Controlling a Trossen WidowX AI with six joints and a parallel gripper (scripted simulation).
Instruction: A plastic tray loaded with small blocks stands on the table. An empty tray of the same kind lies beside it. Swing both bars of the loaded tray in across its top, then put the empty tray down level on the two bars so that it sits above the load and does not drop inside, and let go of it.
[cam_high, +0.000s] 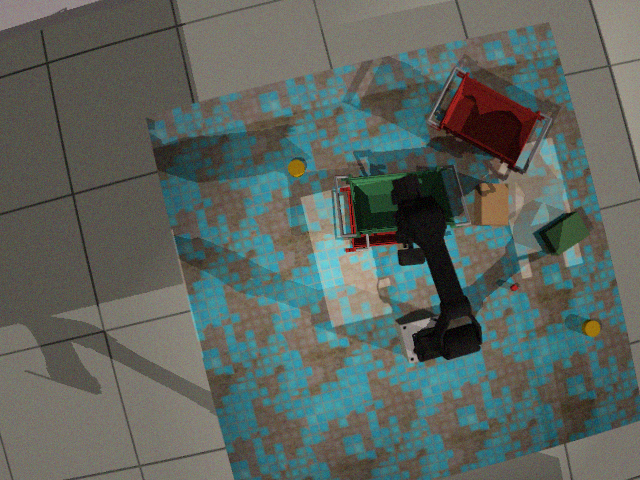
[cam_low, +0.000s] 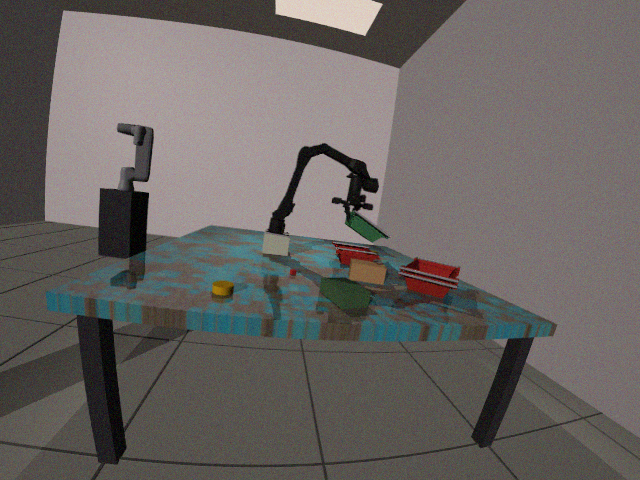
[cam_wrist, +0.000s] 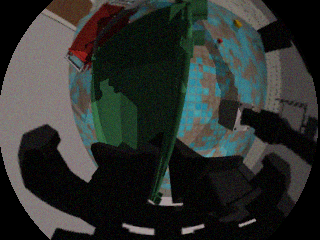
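Note:
The empty green tray (cam_high: 372, 204) (cam_low: 366, 227) (cam_wrist: 117, 125) hangs from my gripper (cam_low: 347, 212) (cam_wrist: 164, 135), which is shut on one long rim. In the exterior view it is tilted, its far side lower, and clear of the tray below. Its own wire bars (cam_high: 338, 206) (cam_high: 464, 204) stand out at its ends. Under it, the loaded red tray (cam_high: 382, 239) (cam_low: 357, 256) stands on the table, mostly covered in the top view; its load is hidden. A wire bar (cam_high: 367, 241) of it shows inside its near edge; wires also cross its top in the exterior view.
A second red tray (cam_high: 491, 118) (cam_low: 431, 276) stands toward the back right, bars out. A tan block (cam_high: 493, 204) (cam_low: 367, 271) and a green block (cam_high: 566, 233) (cam_low: 345, 293) stand right of the loaded tray. Yellow discs (cam_high: 296, 167) (cam_high: 591, 328) and a small red cube (cam_high: 514, 287) lie farther off.

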